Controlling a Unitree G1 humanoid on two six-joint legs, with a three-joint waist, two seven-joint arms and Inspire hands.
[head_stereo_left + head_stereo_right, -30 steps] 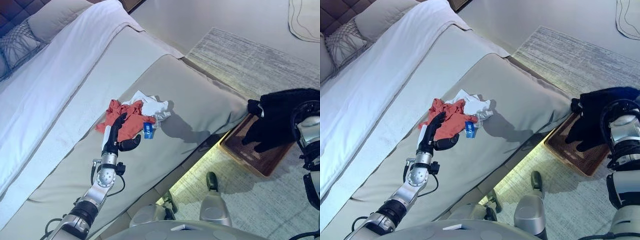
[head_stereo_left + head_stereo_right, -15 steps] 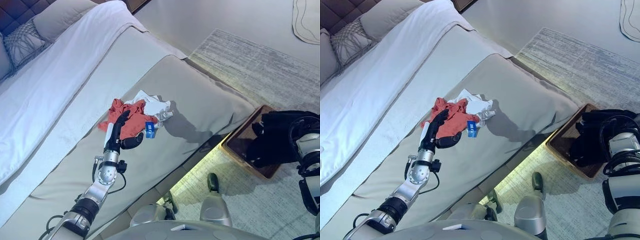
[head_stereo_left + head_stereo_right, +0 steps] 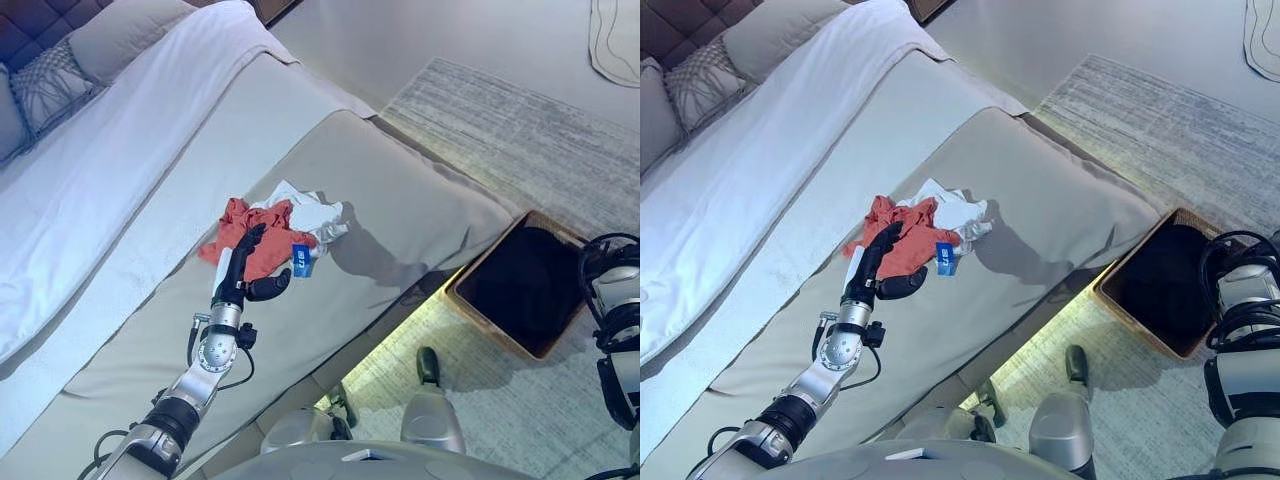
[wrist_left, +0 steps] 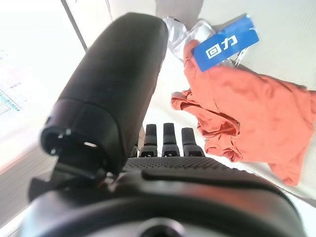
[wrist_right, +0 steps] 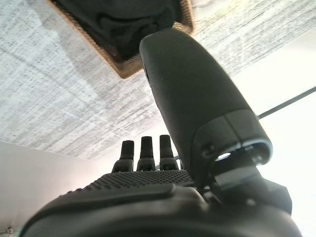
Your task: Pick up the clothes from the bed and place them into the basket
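The black garment (image 3: pixel 528 285) that hung from the right hand (image 5: pixel 163 148) a second ago now lies inside the basket (image 3: pixel 478 314); that hand has released it, fingers straight.

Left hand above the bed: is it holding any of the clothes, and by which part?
Nothing is held. The left hand hovers open, fingers straight, above the edge of the crumpled orange garment. The right hand is open and empty too.

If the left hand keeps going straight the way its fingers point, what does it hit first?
Most likely the orange garment: the left hand, fingers straight, is in the air above it. The white garment lies just beyond. The hand touches neither yet.
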